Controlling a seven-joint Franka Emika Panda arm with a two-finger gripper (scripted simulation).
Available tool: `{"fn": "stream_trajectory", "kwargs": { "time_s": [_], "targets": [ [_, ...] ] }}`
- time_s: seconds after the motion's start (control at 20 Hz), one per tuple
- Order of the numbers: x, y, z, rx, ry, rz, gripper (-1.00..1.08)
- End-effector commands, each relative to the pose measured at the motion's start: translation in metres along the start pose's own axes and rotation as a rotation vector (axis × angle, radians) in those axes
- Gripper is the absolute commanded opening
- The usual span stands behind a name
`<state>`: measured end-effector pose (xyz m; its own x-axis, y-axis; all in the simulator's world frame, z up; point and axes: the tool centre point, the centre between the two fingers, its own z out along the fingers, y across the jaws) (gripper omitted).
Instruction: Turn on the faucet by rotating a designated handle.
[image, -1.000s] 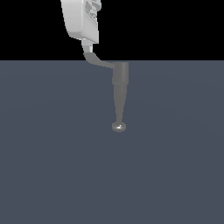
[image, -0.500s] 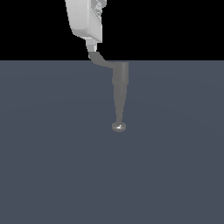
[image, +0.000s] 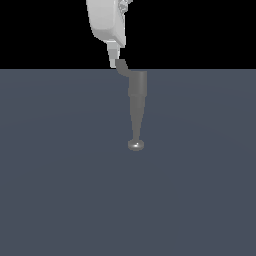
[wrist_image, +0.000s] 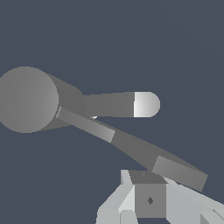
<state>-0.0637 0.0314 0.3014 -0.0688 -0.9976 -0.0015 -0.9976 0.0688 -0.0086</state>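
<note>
The white robot gripper (image: 115, 61) has moved toward the exterior view's right over the last 1 s, and the thin flat grey metal handle (image: 123, 67) has swung with it. Its bent, widened tip now lies closer to the body of the grey metallic stepped-cylinder faucet (image: 137, 95). The handle tip sits directly at the fingers (wrist_image: 131, 192), touching or just beside them. The fingers are set narrow; whether they clamp the tip or only push against it cannot be told. The faucet neck extends away from the fingers to its shiny round knob (image: 136, 145). Judgement: rotation is under way and the push is effective. The dark grey bench (image: 60, 175) carries the faucet.
</note>
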Motion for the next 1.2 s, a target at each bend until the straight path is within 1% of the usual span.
{"fn": "stream_trajectory", "kwargs": {
  "time_s": [0.0,0.15,0.2,0.9,0.95,1.0,1.15],
  "targets": [
    [0.012,0.009,0.002,-0.008,0.001,0.009,-1.0],
    [0.017,0.015,0.002,-0.008,0.001,0.008,-1.0],
    [0.01,0.011,0.0,-0.002,0.0,0.001,-1.0],
    [0.1,0.011,0.002,-0.008,0.001,0.008,-1.0],
    [0.1,0.011,0.002,-0.008,0.001,0.008,-1.0],
    [0.077,0.01,0.0,-0.003,0.0,-0.025,-1.0],
    [0.087,0.002,0.0,-0.004,0.0,-0.021,-1.0]
  ]
}}
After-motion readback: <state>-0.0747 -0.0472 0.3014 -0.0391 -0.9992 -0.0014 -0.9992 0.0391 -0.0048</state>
